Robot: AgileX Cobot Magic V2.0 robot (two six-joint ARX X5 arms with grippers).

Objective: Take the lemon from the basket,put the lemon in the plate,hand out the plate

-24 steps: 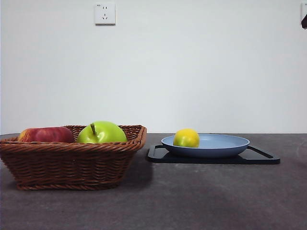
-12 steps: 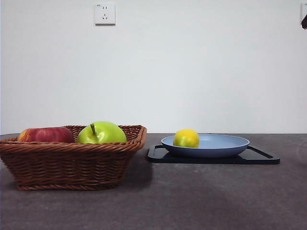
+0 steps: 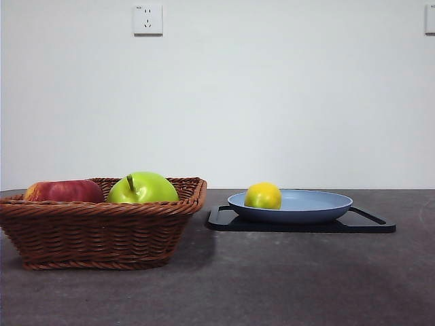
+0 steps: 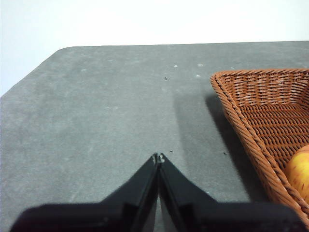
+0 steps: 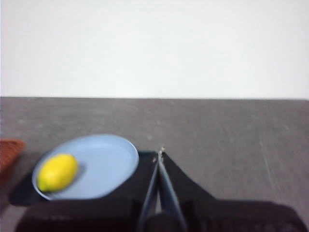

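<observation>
The lemon (image 3: 263, 195) (image 5: 57, 172) lies in the light blue plate (image 3: 319, 204) (image 5: 108, 162), on its side nearer the basket. The brown wicker basket (image 3: 102, 231) (image 4: 260, 111) stands left of the plate. My right gripper (image 5: 159, 153) is shut and empty, held high above the table beside the plate. My left gripper (image 4: 158, 157) is shut and empty over bare table beside the basket's outer side. Neither gripper shows in the front view.
A green apple (image 3: 143, 188) and a red apple (image 3: 64, 191) (image 4: 300, 169) rest in the basket. The plate sits on a flat black tray (image 3: 367, 222). A white wall with a socket (image 3: 148, 19) stands behind the grey table.
The black arm tip at the front view's top right corner has gone out of view. The lemon, plate and basket have not moved.
</observation>
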